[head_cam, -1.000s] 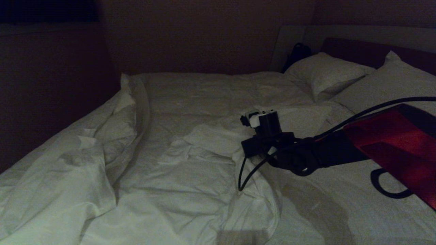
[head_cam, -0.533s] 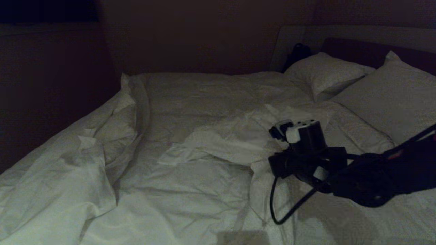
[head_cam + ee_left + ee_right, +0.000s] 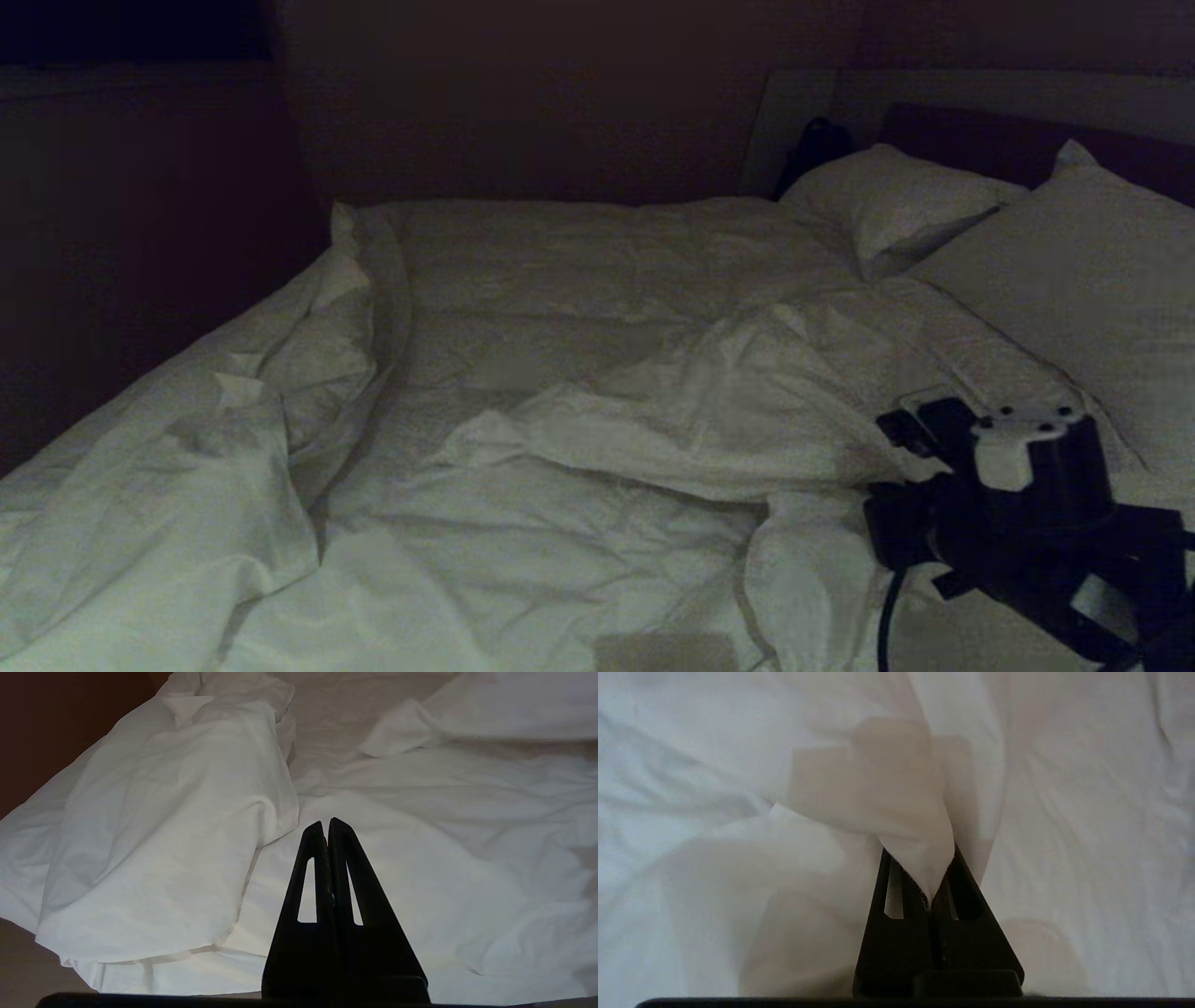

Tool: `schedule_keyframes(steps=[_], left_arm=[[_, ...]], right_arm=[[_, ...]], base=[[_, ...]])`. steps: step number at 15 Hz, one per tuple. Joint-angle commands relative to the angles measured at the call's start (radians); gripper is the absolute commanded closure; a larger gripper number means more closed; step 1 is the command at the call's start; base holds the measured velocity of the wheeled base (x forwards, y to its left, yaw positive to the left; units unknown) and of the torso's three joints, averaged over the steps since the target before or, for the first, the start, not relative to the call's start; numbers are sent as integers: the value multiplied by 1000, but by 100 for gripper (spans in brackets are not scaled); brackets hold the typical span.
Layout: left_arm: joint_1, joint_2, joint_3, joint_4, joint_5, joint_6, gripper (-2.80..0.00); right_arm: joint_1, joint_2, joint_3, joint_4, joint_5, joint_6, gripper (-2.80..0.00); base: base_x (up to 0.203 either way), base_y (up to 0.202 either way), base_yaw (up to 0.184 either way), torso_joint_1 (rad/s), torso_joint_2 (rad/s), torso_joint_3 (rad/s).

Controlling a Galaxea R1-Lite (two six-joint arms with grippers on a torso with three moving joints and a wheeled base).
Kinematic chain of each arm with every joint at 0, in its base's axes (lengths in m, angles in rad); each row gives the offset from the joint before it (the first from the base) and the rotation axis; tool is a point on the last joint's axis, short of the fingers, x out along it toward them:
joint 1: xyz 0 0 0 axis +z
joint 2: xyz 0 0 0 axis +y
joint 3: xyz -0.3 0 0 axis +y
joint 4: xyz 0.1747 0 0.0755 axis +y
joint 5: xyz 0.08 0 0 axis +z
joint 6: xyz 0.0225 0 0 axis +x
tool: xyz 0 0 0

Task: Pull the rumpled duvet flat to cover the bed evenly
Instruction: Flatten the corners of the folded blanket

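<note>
left hand (image 3: 327, 826): fingers pressed together, empty | right hand (image 3: 930, 896): low, clamped on cloth

One duvet (image 3: 579, 373), two pillows (image 3: 896, 201), perhaps more, dimly seen.

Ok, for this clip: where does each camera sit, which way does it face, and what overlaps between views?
Head: on the robot's head, facing forward and down over the bed; the right pincer shows at lower right.
Left wrist: behind the shut left pincer, which holds nothing, facing the rumpled duvet.
Right wrist: behind the right pincer, shut on a duvet fold.
Shared: head and right wrist views both show the right pincer gripping the duvet.
</note>
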Motion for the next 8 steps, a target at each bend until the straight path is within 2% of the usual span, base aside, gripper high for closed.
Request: schedule_keyframes(steps=[1, 3, 6, 7, 8], left_arm=[[0, 0, 0, 0, 0, 1, 0], [0, 0, 0, 0, 0, 1, 0], [0, 0, 0, 0, 0, 1, 0], [0, 0, 2, 0, 0, 1, 0], [0, 0, 0, 0, 0, 1, 0]], right_arm=[[-10, -87, 108, -17, 0, 0, 0], [-11, -89, 162, -17, 2, 5, 0], [-4, -69, 210, -19, 14, 61, 0], [-4, -68, 220, -20, 21, 66, -280], [-4, -71, 226, -22, 25, 70, -280]], base=[[0, 0, 0, 0, 0, 0], [0, 0, 0, 0, 0, 0], [0, 0, 0, 0, 0, 0], [0, 0, 0, 0, 0, 0], [0, 0, 0, 0, 0, 0]])
